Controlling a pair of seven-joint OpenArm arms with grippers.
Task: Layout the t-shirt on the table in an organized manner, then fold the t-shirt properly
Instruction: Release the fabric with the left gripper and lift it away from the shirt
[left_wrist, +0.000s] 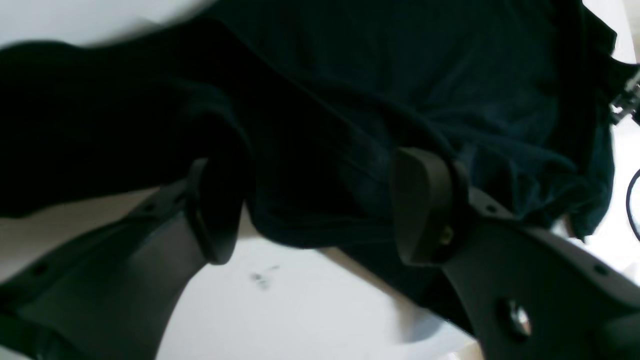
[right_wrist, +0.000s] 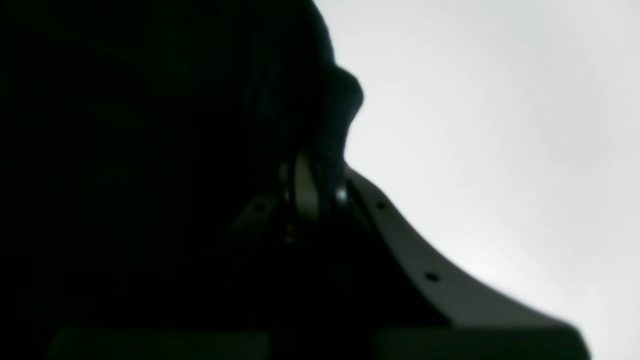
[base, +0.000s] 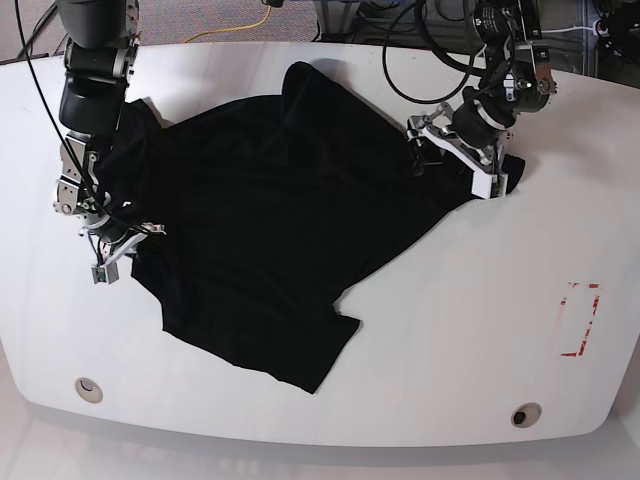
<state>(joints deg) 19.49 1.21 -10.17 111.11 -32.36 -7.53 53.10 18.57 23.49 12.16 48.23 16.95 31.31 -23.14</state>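
Note:
The black t-shirt (base: 270, 230) lies rumpled and partly spread across the left and middle of the white table (base: 450, 350). At its right edge, my left gripper (base: 450, 158) stands open. In the left wrist view its fingers (left_wrist: 425, 205) straddle a bunched fold of the t-shirt (left_wrist: 400, 75) from well above the table (left_wrist: 300, 310). At the shirt's left edge, my right gripper (base: 138, 238) is shut on the cloth. In the right wrist view that gripper (right_wrist: 315, 190) pinches a dark ridge of the t-shirt (right_wrist: 150, 150), which hides the left half of the view.
A red tape rectangle (base: 580, 320) marks the table at the right. Two grommet holes (base: 88, 388) (base: 524, 413) sit near the front edge. Cables (base: 420, 40) run behind the back edge. A few dark specks (left_wrist: 260, 280) show on the tabletop under my left gripper.

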